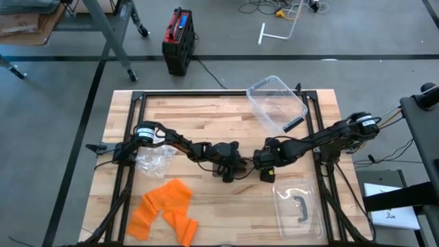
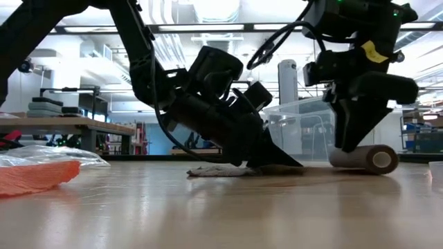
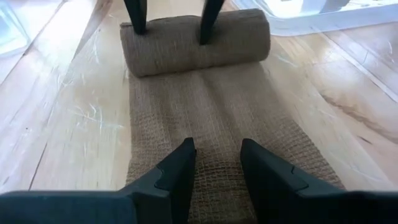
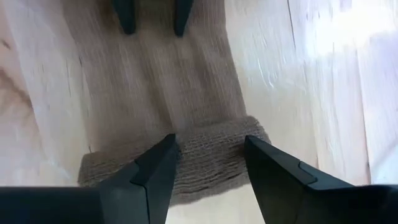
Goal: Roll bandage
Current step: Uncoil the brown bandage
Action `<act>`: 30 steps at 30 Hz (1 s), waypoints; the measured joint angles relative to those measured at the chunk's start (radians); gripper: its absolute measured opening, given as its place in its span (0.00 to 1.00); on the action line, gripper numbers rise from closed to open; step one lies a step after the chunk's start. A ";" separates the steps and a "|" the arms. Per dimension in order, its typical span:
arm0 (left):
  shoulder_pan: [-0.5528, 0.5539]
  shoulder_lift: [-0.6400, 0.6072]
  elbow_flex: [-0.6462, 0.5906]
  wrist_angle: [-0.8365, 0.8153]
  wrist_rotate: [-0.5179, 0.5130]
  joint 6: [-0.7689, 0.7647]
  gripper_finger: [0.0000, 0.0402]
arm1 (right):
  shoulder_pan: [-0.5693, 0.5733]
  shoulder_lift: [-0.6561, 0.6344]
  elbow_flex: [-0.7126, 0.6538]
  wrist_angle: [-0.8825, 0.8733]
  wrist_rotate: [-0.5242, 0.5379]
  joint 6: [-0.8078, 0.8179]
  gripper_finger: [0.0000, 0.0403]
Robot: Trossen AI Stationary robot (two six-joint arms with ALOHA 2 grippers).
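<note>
The left gripper (image 3: 216, 171) is nearest in its own wrist view. Its fingers are a little apart and press the flat end of the bandage (image 3: 211, 118) onto the table (image 1: 206, 113). It should keep pressing so the strip stays flat.

Farther on, at twelve o'clock, sits the rolled part (image 3: 194, 40), near the middle of the table. The right gripper (image 4: 208, 165), half open, rests on it. It should push the roll slowly and straight toward the left gripper.
</note>
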 joint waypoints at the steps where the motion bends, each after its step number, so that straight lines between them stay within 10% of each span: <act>1: 0.000 -0.007 -0.001 -0.004 0.000 0.000 0.32 | 0.000 0.007 0.000 0.011 0.002 -0.003 0.45; 30: 0.005 -0.014 0.191 -0.069 -0.024 0.052 0.22 | 0.000 0.021 0.002 0.060 0.023 -0.010 0.45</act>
